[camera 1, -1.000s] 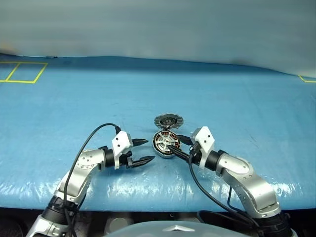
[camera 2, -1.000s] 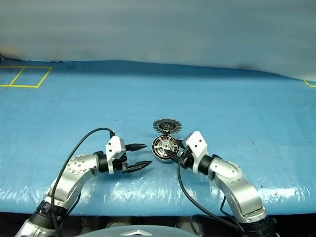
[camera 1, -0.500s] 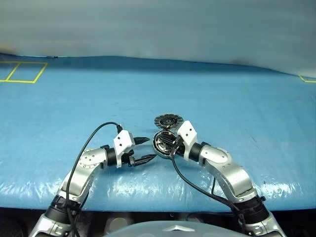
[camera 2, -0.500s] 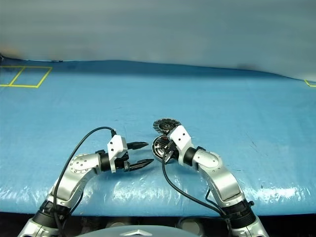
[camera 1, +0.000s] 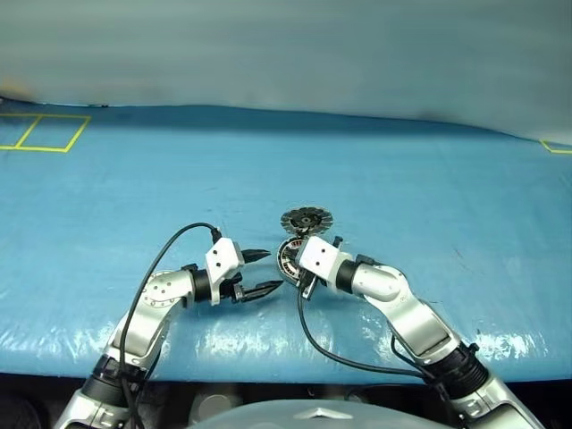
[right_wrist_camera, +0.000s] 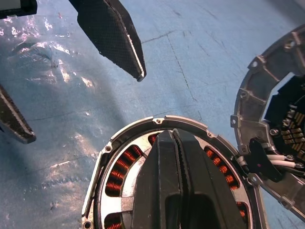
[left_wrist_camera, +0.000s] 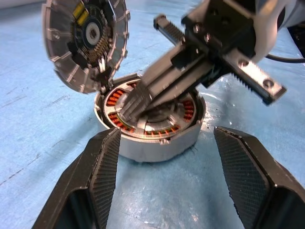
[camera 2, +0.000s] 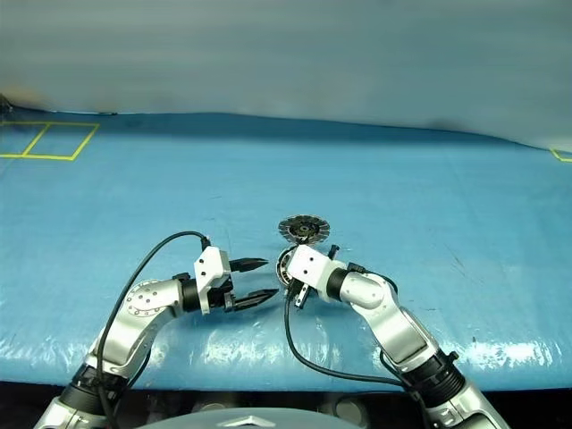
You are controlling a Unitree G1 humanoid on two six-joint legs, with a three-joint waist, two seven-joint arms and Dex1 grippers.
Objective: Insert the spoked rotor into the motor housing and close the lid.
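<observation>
Motor housing [left_wrist_camera: 152, 138]: was seen lying flat on the blue sheet [camera 1: 429, 179], between the two grippers, copper windings facing up.
Lid [left_wrist_camera: 86, 43]: was seen tilted on edge, touching the housing's far rim and joined to it by thin wires.
Spoked rotor: could not be made out in the housing.
Right gripper [left_wrist_camera: 136, 102]: fingers were pressed together with nothing between them, tips set down inside the housing near its edge.
Left gripper [camera 1: 268, 273]: fingers were spread apart and empty, just beside the housing.

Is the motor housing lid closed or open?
Open: the lid stands tilted up behind the motor housing, its copper windings exposed.
</observation>
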